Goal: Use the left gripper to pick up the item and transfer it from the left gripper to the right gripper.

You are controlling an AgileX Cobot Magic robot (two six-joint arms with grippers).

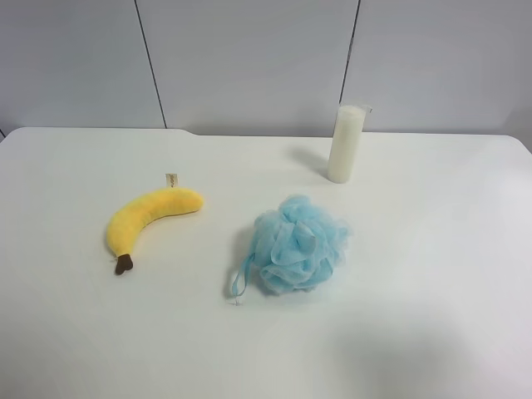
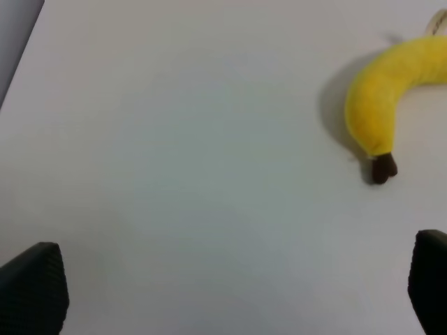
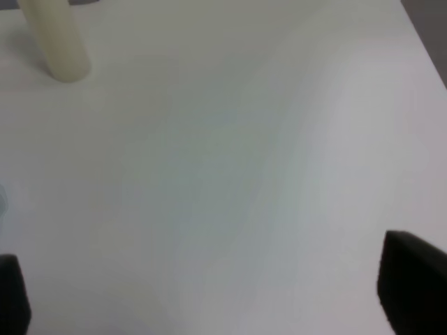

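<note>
The yellow plush banana (image 1: pixel 150 218) lies on the white table (image 1: pixel 432 274) at the exterior high view's left, its dark brown stem tip toward the front and its tan tag at the far end. It also shows in the left wrist view (image 2: pixel 391 98), off to one side of the left gripper (image 2: pixel 237 289), whose black fingertips (image 2: pixel 35 286) stand wide apart with nothing between them. The right gripper (image 3: pixel 209 293) is open and empty over bare table. Neither arm shows in the exterior high view.
A fluffy light-blue mesh bath sponge (image 1: pixel 298 245) lies in the middle of the table. A tall white cylinder (image 1: pixel 345 144) stands at the back right and also shows in the right wrist view (image 3: pixel 56 38). A grey panelled wall runs behind the table.
</note>
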